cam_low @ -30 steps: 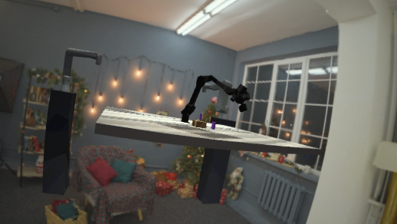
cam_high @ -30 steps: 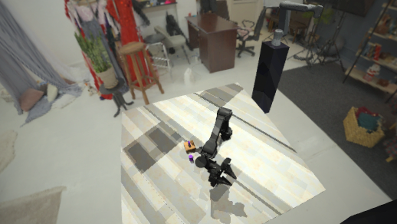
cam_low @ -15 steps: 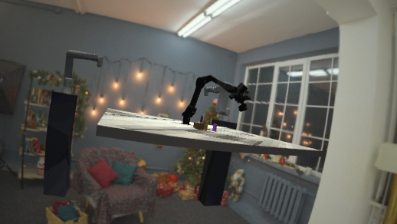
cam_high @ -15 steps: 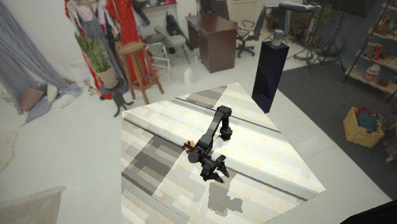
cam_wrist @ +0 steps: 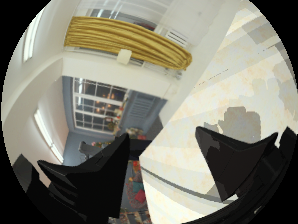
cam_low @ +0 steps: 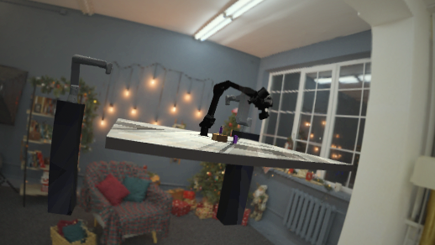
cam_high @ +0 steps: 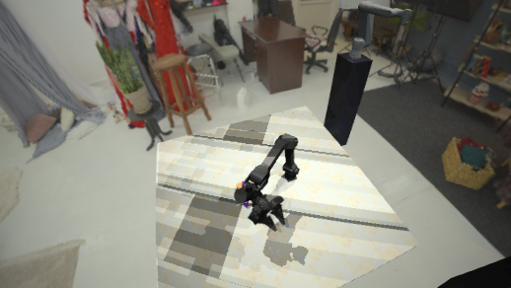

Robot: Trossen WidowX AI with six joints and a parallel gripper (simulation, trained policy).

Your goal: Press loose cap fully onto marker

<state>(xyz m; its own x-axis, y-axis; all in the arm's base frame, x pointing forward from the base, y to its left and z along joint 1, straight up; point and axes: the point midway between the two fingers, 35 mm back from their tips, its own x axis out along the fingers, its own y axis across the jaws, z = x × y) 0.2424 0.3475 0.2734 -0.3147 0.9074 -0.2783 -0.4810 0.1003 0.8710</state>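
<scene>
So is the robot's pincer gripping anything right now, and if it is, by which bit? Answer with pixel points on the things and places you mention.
No, nothing is held. The pincer [cam_high: 280,227] [cam_low: 263,114] [cam_wrist: 163,134] hangs open above the table [cam_high: 345,197] [cam_low: 168,144] [cam_wrist: 220,115], with nothing between its two fingers.

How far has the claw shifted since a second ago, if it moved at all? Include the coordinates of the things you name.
Yes: in the top view the claw [cam_high: 279,226] [cam_low: 264,114] [cam_wrist: 163,134] has moved a little left, nearer the holder block [cam_high: 240,185] [cam_low: 218,138], which stayed put.
</scene>
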